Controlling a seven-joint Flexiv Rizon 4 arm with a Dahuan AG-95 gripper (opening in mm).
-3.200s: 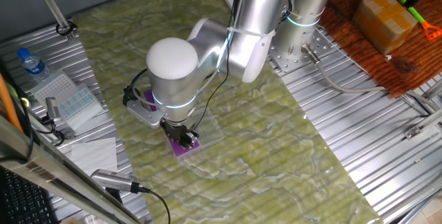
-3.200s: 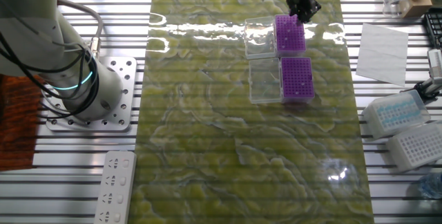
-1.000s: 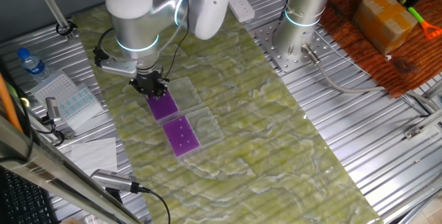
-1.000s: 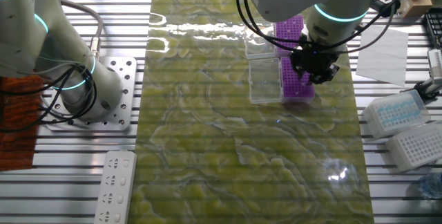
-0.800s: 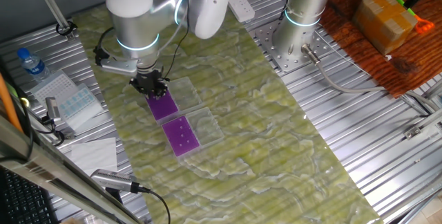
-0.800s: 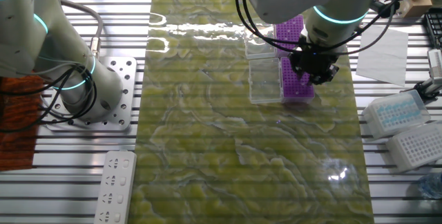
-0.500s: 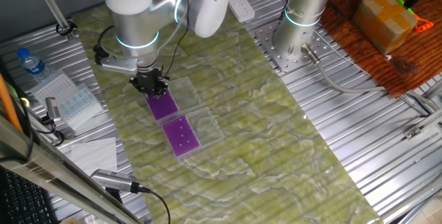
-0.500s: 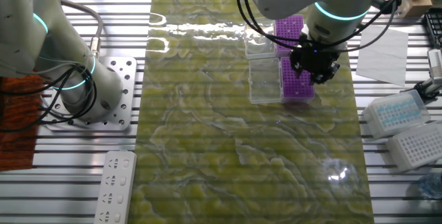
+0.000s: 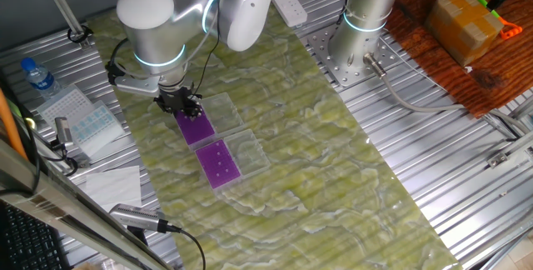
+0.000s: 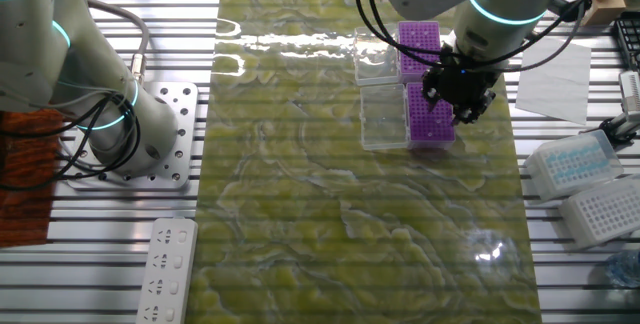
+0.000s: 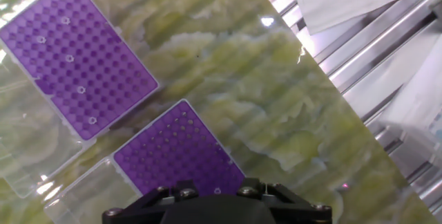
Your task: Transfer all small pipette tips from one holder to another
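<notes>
Two purple holders lie end to end on the green mat. One holder point(image 9: 219, 165) point(image 10: 420, 40) point(image 11: 74, 57) carries several small pipette tips point(image 11: 70, 59), seen as pale rings. My gripper point(image 9: 184, 103) point(image 10: 459, 96) point(image 11: 217, 196) hangs over the end of the other holder point(image 9: 194, 127) point(image 10: 430, 119) point(image 11: 176, 151). A single tip point(image 11: 217, 190) shows in that holder right at the gripper's black body. The fingertips are hidden in the hand view but show in the fixed views, and they are partly open.
A clear lid lies beside each holder point(image 10: 378, 46) point(image 10: 384, 120). White tip boxes point(image 10: 578, 162) point(image 10: 606, 212) and a paper sheet point(image 10: 555, 64) sit right of the mat. A second arm's base point(image 10: 112, 134), a power strip point(image 10: 166, 264) and a water bottle point(image 9: 37, 77) stand off the mat.
About three seconds ago the gripper was over the holder with several tips; it has since crossed to the other holder. In the last half second the arm has shifted slightly sideways.
</notes>
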